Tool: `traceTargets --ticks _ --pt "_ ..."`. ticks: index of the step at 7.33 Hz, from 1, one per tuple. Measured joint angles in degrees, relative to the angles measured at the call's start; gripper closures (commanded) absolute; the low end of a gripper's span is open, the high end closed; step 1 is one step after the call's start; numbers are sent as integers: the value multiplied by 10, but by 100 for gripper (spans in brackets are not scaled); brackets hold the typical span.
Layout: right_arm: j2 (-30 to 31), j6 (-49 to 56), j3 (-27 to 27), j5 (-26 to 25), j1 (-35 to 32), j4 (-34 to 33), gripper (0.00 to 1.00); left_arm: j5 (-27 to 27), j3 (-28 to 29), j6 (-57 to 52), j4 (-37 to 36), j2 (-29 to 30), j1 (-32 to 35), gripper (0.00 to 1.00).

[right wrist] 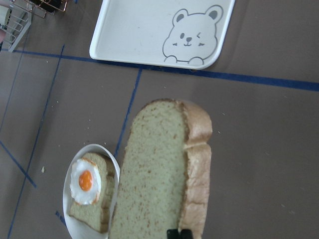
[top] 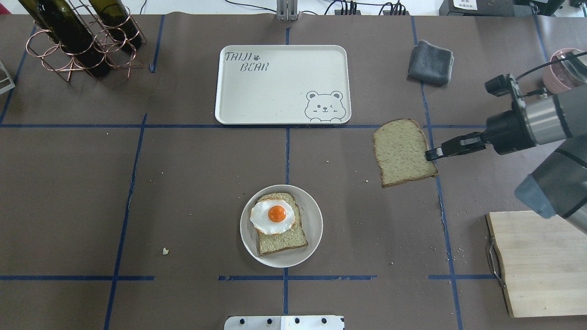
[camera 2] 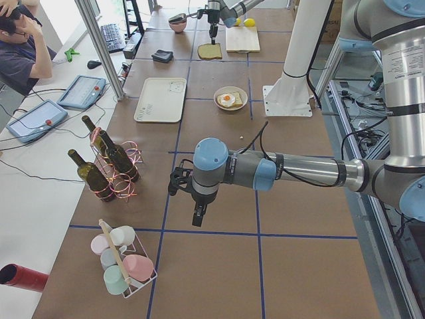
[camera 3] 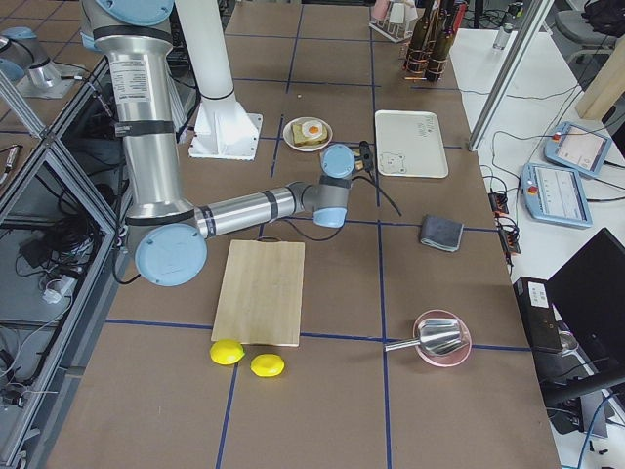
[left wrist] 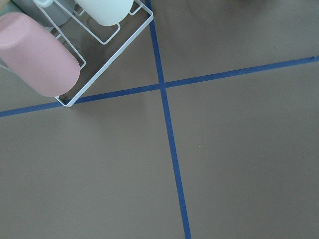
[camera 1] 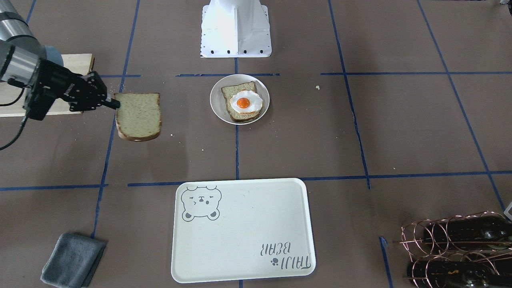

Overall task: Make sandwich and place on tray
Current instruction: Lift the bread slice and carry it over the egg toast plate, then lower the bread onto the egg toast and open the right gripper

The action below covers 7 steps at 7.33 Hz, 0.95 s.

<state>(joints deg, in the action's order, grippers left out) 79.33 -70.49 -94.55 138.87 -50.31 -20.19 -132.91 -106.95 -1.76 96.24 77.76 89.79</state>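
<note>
My right gripper (top: 433, 153) is shut on the edge of a loose bread slice (top: 403, 151) and holds it flat above the table, right of the plate. The slice also shows in the front view (camera 1: 139, 116) and the right wrist view (right wrist: 159, 169). A second bread slice (top: 282, 238) with a fried egg (top: 273, 215) on top lies on a round off-white plate (top: 316, 224). The cream tray (top: 275, 91) with the bear drawing lies beyond it, bare. My left gripper (camera 2: 198, 218) hangs over the table far to the left; it is open.
A wooden cutting board (top: 541, 261) lies at the near right. A grey cloth (top: 431, 62) and a pink bowl (top: 559, 68) are at the far right. A copper rack of wine bottles (top: 78, 36) stands far left. A mug rack (left wrist: 75, 50) lies under the left wrist.
</note>
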Motion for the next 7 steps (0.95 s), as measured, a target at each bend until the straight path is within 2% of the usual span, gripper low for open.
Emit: traceTargets --ticks 2,4,6,7 --pt "-63 -53 -5 -130 113 -19 100 -1 2 0 0 0 0 0" --pt "-93 -60 -7 -248 220 -37 100 -1 3 1 0 -1 -1 0" --pt "-103 -53 -5 -307 278 -51 100 -1 6 1 -1 -2 -1 0" --pt "-103 -52 -3 -321 289 -52 100 -1 8 1 -1 -2 -1 0"
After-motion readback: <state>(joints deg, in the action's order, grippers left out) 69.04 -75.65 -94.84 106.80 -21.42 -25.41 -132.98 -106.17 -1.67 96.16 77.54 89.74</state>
